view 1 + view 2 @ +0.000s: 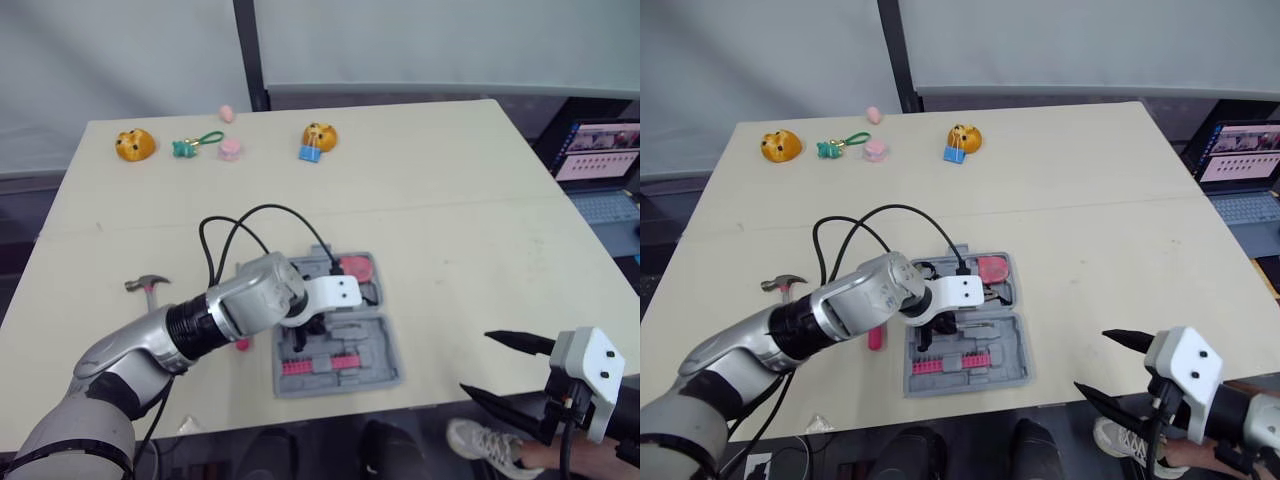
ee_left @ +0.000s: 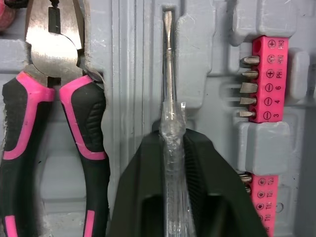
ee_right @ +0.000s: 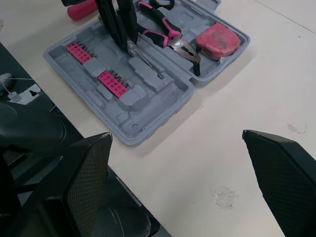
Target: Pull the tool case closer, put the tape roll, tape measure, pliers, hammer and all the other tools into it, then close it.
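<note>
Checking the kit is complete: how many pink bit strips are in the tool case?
2. Both strips lie in the tool case, near half, in one row: one toward the robot's left, one toward its right. The left pincer may hide others.

Setting: robot test lab, office-type room. Evidence: plain beige rectangular table (image 1: pixel 450 220), centre of frame; pale grey backdrop panels (image 1: pixel 420 40) with 1 dark vertical post (image 1: pixel 250 50), top; open laptop with lit screen (image 1: pixel 600 160), right edge; orange plush toy (image 1: pixel 134 144), upper left.
</note>
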